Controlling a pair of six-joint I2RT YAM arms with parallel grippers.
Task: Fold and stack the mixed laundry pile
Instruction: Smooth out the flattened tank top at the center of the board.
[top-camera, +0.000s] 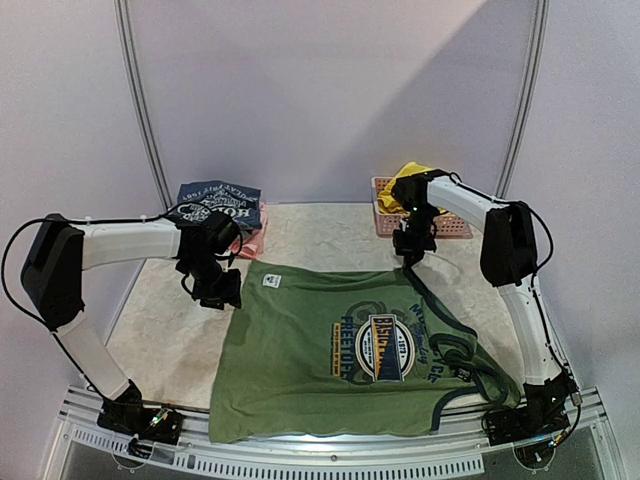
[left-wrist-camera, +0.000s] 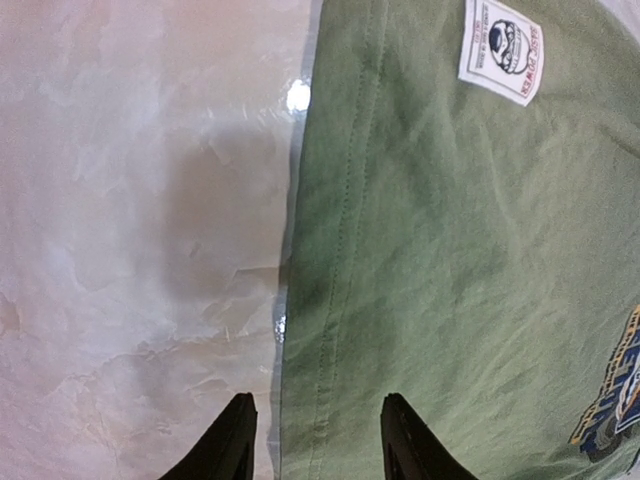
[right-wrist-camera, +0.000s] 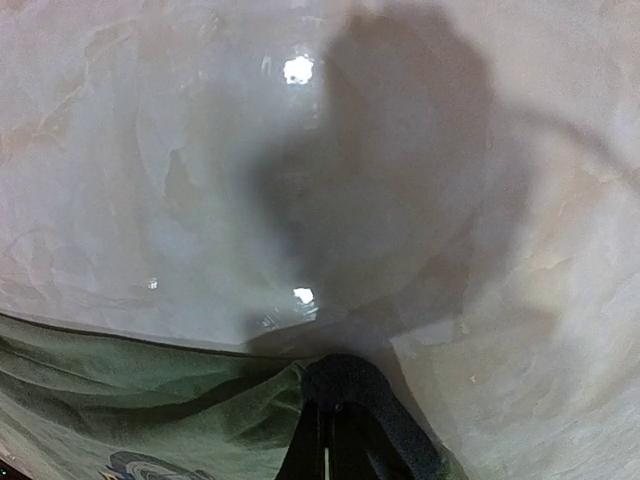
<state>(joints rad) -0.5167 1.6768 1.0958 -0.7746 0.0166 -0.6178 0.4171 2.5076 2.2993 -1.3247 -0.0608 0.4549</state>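
Observation:
The olive-green sleeveless shirt (top-camera: 330, 350) lies spread flat on the table, logo up, its dark trim bunched along the right side. My left gripper (top-camera: 218, 290) hovers open at the shirt's far left corner. In the left wrist view its fingers (left-wrist-camera: 315, 400) straddle the stitched side edge of the shirt (left-wrist-camera: 460, 250), with the cloth lying flat below. My right gripper (top-camera: 410, 258) is at the far right corner, shut (right-wrist-camera: 335, 410) on the dark trim (right-wrist-camera: 350, 375) of the shirt (right-wrist-camera: 120, 390). Bright yellow shorts (top-camera: 410, 172) sit in the pink basket (top-camera: 455, 225).
A folded navy printed garment (top-camera: 218, 203) lies at the back left on something pink (top-camera: 257, 240). The shirt's near hem hangs close to the table's front edge (top-camera: 330, 440). A white woven label (left-wrist-camera: 500, 50) marks the shirt's far corner.

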